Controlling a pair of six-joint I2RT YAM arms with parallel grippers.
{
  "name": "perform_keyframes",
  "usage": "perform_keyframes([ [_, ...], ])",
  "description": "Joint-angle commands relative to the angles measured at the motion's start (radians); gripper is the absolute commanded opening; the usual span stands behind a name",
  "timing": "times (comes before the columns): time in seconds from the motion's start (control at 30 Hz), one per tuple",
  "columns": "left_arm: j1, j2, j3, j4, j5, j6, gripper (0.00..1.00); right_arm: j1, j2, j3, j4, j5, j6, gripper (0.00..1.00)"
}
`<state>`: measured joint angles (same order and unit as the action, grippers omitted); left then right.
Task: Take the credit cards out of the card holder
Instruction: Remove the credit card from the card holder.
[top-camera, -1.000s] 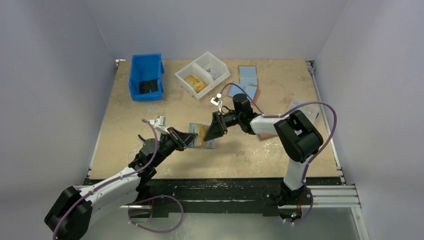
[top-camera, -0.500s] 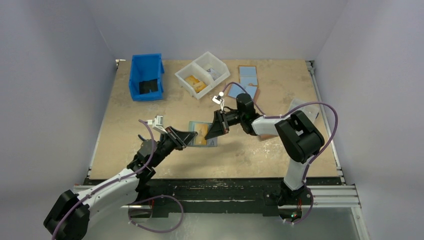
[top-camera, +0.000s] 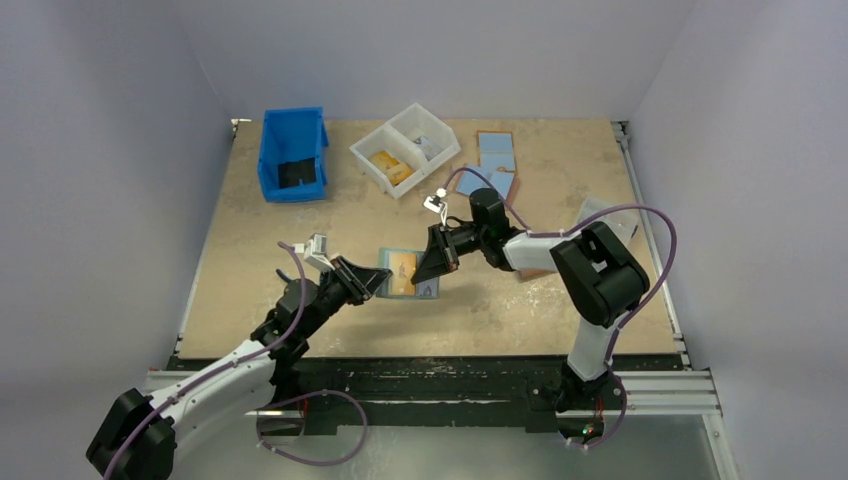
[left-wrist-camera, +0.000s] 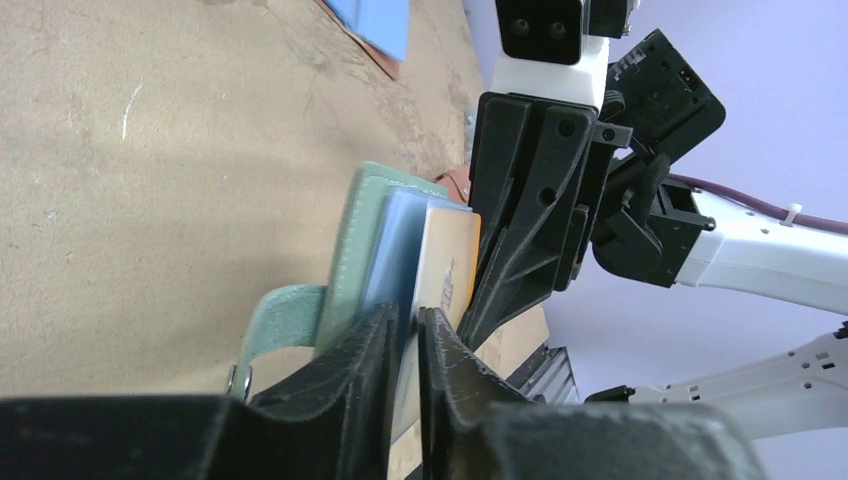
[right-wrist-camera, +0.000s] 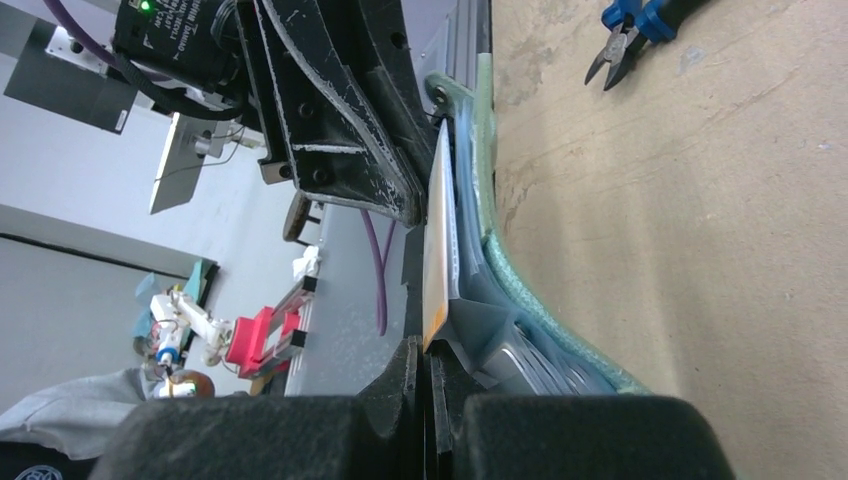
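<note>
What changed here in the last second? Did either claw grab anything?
The right gripper has closed its jaws on the tan-orange card sticking out of the card holder. The left gripper still pinches the holder's sleeves. Both arms barely shifted; the holder, blue bin and white tray stayed put.

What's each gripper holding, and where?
Right gripper pinches the tan-orange card by its edge. Left gripper straddles a sleeve edge of the card holder; grip unclear.

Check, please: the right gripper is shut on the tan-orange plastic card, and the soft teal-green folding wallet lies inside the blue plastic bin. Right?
No: the top view shows the soft teal-green folding wallet held up above the wooden table, outside the blue plastic bin. The rest holds.
</note>
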<state>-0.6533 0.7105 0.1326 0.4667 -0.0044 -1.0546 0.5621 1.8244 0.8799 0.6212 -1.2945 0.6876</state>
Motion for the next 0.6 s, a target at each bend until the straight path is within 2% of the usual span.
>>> perform_keyframes([
  [0.0, 0.015, -0.018, 0.012, -0.003, -0.003, 0.020, 0.12, -0.009, -0.017, 0.040, -0.034, -0.029, -0.075, 0.00],
  [0.1, 0.023, -0.015, 0.001, 0.024, 0.026, 0.019, 0.00, -0.011, 0.001, 0.045, -0.062, -0.036, -0.101, 0.00],
  [0.33, 0.038, 0.005, -0.037, 0.067, 0.053, 0.018, 0.00, -0.015, 0.026, 0.059, -0.129, -0.021, -0.167, 0.00],
  [0.5, 0.048, -0.017, -0.038, -0.067, 0.008, 0.057, 0.00, -0.033, 0.064, 0.077, -0.226, 0.027, -0.238, 0.00],
  [0.57, 0.049, -0.034, -0.030, -0.130, 0.007, 0.078, 0.18, -0.035, 0.078, 0.085, -0.264, 0.044, -0.272, 0.00],
])
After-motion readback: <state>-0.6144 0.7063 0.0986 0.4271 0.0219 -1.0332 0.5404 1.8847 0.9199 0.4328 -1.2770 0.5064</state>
